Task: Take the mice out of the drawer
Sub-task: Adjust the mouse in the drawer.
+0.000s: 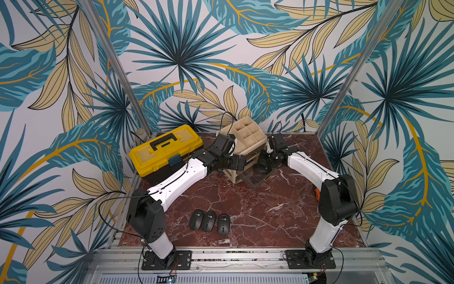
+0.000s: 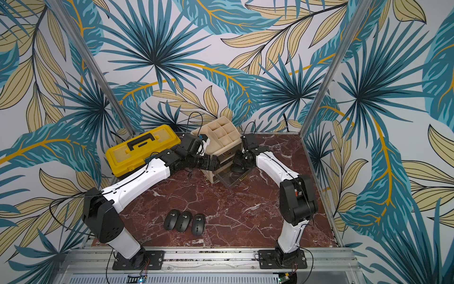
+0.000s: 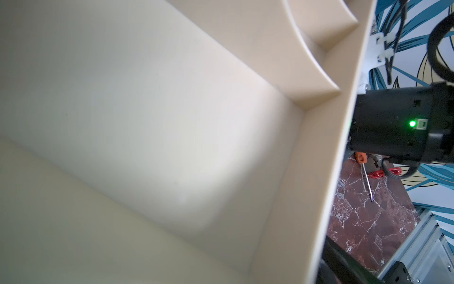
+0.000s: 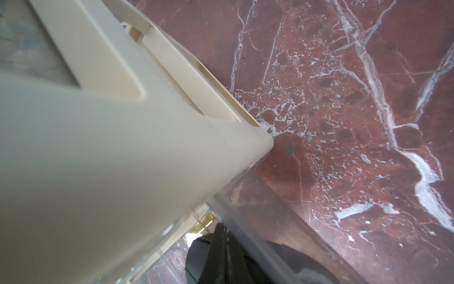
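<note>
Three black mice lie in a row on the marble near the front: [image 1: 196, 219], [image 1: 208, 221], [image 1: 223, 224]. At the back stands a beige organizer [image 1: 248, 137], and its clear bottom drawer [image 1: 255, 180] is pulled out. Another black mouse [image 1: 261, 168] sits at the drawer under my right gripper [image 1: 263, 162]. In the right wrist view the right gripper [image 4: 221, 231] is shut, its tip above that mouse [image 4: 196, 260] behind the clear drawer wall [image 4: 258, 221]. My left gripper [image 1: 239, 162] rests against the organizer's left front side, jaws spread. The left wrist view shows mostly the organizer's tray [image 3: 172, 123].
A yellow toolbox [image 1: 164, 150] stands at the back left, close to the left arm. An orange-handled screwdriver [image 3: 362, 158] lies on the marble behind the right arm, near the right edge. Metal posts and patterned walls close in both sides.
</note>
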Action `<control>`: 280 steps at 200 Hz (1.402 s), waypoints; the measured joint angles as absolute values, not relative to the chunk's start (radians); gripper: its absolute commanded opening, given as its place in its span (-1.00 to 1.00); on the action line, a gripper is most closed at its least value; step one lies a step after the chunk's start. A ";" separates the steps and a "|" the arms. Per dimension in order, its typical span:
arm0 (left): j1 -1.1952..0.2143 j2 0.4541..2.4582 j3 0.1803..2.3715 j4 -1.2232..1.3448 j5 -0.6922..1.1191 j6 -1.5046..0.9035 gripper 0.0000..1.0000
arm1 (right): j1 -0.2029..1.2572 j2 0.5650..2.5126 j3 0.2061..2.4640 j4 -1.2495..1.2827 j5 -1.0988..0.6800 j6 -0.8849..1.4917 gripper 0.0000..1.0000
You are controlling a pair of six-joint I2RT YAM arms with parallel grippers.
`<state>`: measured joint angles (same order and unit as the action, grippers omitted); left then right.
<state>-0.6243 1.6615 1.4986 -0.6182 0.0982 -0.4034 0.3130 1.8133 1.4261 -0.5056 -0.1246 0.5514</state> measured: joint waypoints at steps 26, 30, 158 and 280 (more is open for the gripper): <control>-0.624 1.662 1.499 -0.618 0.098 -0.403 1.00 | 0.315 1.813 1.430 -0.535 -0.147 0.514 -1.00; -0.624 1.662 1.499 -0.618 0.098 -0.403 1.00 | 0.315 1.813 1.431 -0.541 -0.152 0.509 -1.00; -0.620 1.663 1.499 -0.629 0.099 -0.404 1.00 | 0.323 1.750 1.357 -0.519 -0.194 0.485 -1.00; -0.618 1.663 1.498 -0.624 0.117 -0.411 1.00 | 0.371 1.627 1.226 -0.347 0.006 0.939 -1.00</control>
